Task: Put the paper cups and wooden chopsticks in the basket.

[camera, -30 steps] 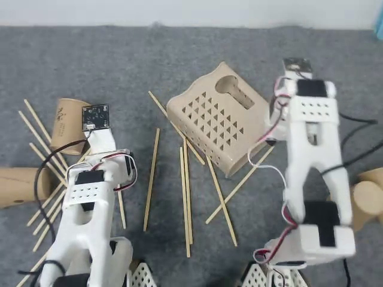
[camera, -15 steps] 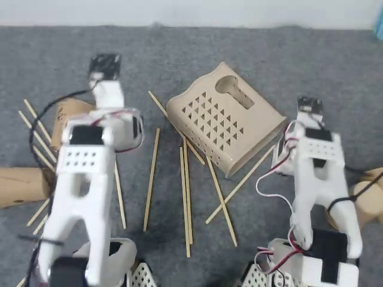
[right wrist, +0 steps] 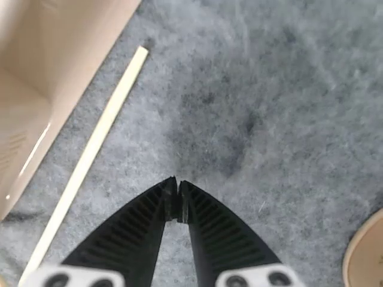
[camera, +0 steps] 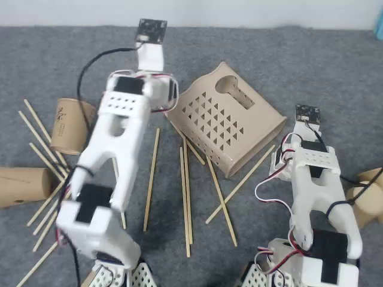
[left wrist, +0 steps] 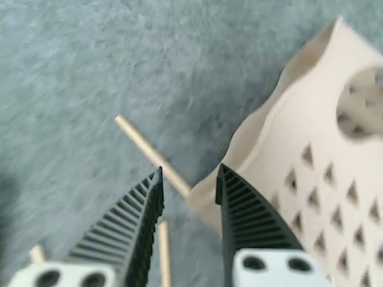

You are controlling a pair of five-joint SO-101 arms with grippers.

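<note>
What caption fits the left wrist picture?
Open left gripper over a chopstick beside the tipped basket.

A grey, felt-like tabletop [camera: 299,66] carried a basket [camera: 227,119] tipped on its side, wooden chopsticks [camera: 185,191] scattered around it — and paper cups [camera: 70,125] lying at the left.

Left arm [camera: 122,128]: stretched well forward across the table, leaning in toward the centre, with its wrist at the far end of the reach. Left tool [left wrist: 188,174]: pointing downward, ribbed jaws parted by a narrow gap. Right arm [camera: 317,179]: folded in nearer its base, reaching much less far forward than the left. Right tool [right wrist: 178,185]: pointing downward, ribbed jaws closed tip to tip, nothing between them.
</note>
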